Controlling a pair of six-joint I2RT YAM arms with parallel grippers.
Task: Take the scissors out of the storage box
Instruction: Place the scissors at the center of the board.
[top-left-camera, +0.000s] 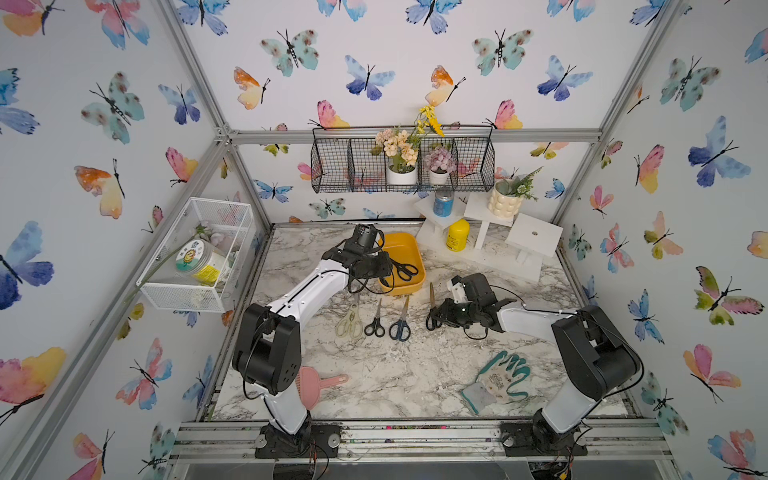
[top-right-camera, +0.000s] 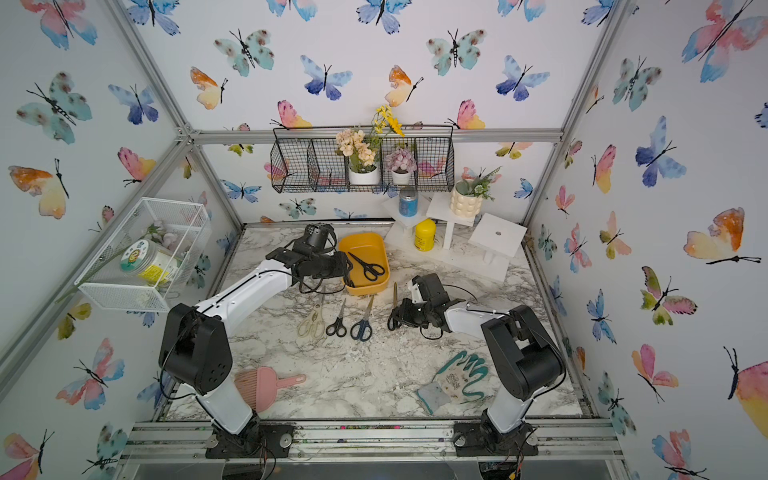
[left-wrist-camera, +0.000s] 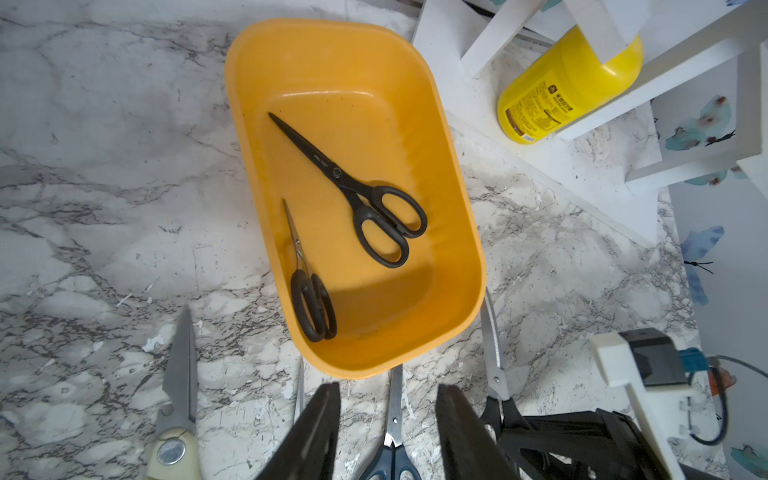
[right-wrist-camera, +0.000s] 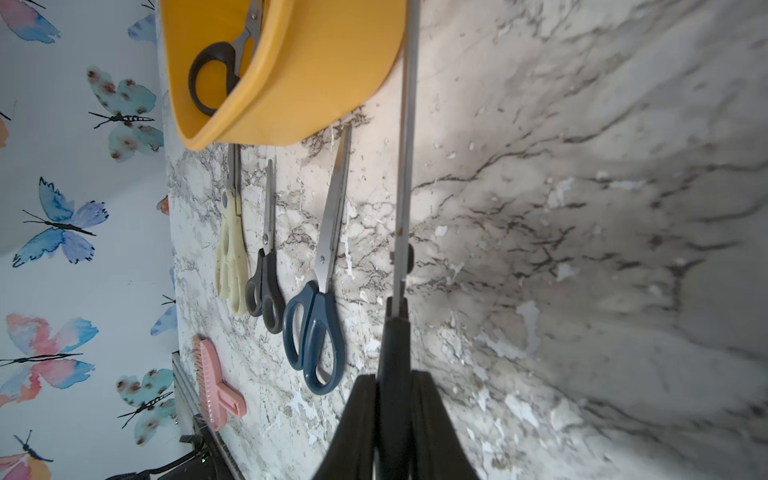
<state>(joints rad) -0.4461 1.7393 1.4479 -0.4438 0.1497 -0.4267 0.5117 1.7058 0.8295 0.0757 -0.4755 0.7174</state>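
White arm links (top-left-camera: 320, 297), black joint housings (top-left-camera: 270, 353), thin black cables (top-left-camera: 309, 286), dark tapered fingers (left-wrist-camera: 309, 436).

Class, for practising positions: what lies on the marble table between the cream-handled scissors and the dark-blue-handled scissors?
A small pair of black-handled, metal-bladed scissors, visible in both top views and the right wrist view.

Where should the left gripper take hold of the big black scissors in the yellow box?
Probably at the neck just behind the pivot of the big black scissors, coming straight down from above. They lie flat and closed on the storage box floor, apart from the small pair, so jaws fit across that narrow part.
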